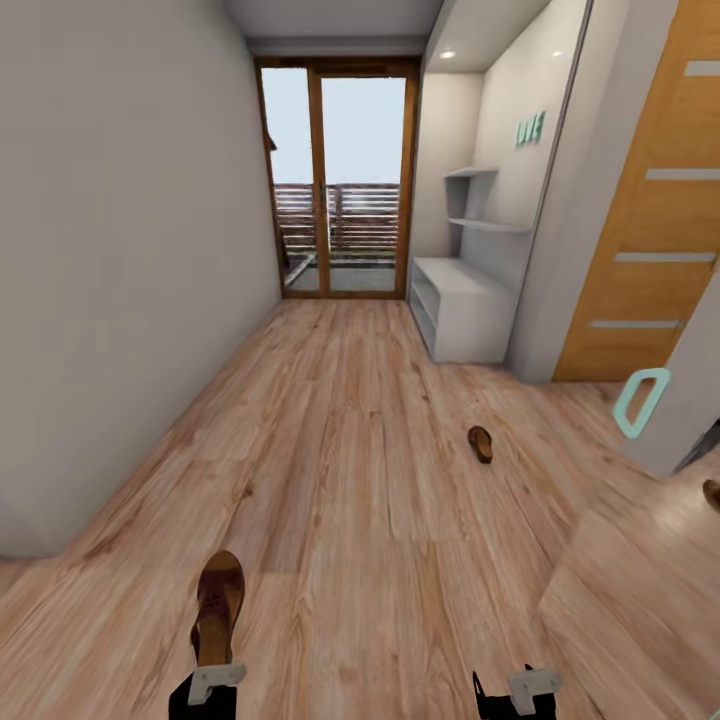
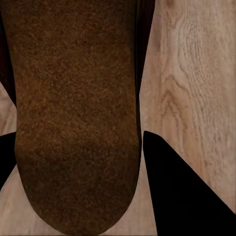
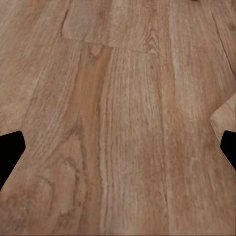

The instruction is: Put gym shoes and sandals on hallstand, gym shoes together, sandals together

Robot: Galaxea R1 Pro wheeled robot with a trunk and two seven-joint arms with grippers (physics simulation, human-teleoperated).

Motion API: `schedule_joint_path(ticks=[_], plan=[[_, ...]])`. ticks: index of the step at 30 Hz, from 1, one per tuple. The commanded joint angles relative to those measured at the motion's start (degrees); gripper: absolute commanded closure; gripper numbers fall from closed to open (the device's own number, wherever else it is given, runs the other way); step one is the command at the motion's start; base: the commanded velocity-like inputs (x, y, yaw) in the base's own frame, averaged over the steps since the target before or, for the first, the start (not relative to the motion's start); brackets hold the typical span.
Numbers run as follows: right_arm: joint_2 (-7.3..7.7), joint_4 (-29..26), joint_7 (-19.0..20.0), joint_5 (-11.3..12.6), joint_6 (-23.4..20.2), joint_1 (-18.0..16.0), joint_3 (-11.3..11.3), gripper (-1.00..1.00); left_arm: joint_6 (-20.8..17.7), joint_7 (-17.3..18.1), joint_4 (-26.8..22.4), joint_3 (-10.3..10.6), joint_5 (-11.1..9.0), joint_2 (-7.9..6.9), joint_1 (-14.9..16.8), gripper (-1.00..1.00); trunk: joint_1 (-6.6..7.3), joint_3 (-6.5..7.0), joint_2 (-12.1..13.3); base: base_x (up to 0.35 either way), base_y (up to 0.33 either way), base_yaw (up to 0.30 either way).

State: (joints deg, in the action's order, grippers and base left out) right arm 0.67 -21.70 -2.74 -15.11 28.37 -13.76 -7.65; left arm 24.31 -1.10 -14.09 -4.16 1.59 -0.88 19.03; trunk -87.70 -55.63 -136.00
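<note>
A brown sandal (image 1: 218,603) sticks out forward from my left gripper (image 1: 215,684) at the bottom left of the head view. Up close in the left wrist view, that sandal (image 2: 73,113) sits between the black fingers (image 2: 182,191) of my left gripper (image 2: 78,147), which is shut on it. The second sandal (image 1: 481,443) lies on the corridor floor (image 1: 350,470), ahead and to the right. Further on, the pale-grey hallstand (image 1: 465,310) stands against the right wall. My right gripper (image 1: 530,690) hangs open over bare floor (image 3: 118,123). The gym shoes are out of view.
A glass balcony door (image 1: 340,190) closes the far end. A plain wall (image 1: 120,250) runs along the left. On the right are a wooden door (image 1: 650,230) and a white panel with a teal handle (image 1: 640,400). A small brown thing (image 1: 712,493) shows at the right edge.
</note>
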Motion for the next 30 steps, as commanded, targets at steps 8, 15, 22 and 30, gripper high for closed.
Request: schedule_joint_path(ticks=[8, 15, 22, 30], plan=[[-0.01, 1.2, -0.2, -0.6, 0.2, 0.0, -0.3, -1.0, 1.0, 0.7, 0.0, 0.1, 0.3, -0.25, -0.7, 1.0, -0.02, -0.05, 0.0, 0.334, 0.023, 0.0], [0.02, 1.9, -0.2, -0.6, 0.3, 0.0, -0.3, -1.0, 1.2, 1.7, -0.1, 0.3, 0.3, -0.31, -1.0, 1.0, -0.02, -0.05, 0.0, 0.24, 0.201, 0.0], [0.04, 1.9, -0.2, -0.6, 0.2, 0.0, -0.3, -1.0, 1.2, 2.1, -0.2, 0.3, 0.3, -0.3, -1.0, 1.0, -0.02, -0.05, 0.0, 0.189, 0.271, 0.0], [-0.05, 1.9, -0.3, -0.6, 0.2, 0.0, -0.3, -1.0, 1.2, 2.1, -0.2, 0.3, 0.3, -0.27, -1.0, 1.0, -0.02, -0.05, 0.0, 0.306, 0.078, 0.0]])
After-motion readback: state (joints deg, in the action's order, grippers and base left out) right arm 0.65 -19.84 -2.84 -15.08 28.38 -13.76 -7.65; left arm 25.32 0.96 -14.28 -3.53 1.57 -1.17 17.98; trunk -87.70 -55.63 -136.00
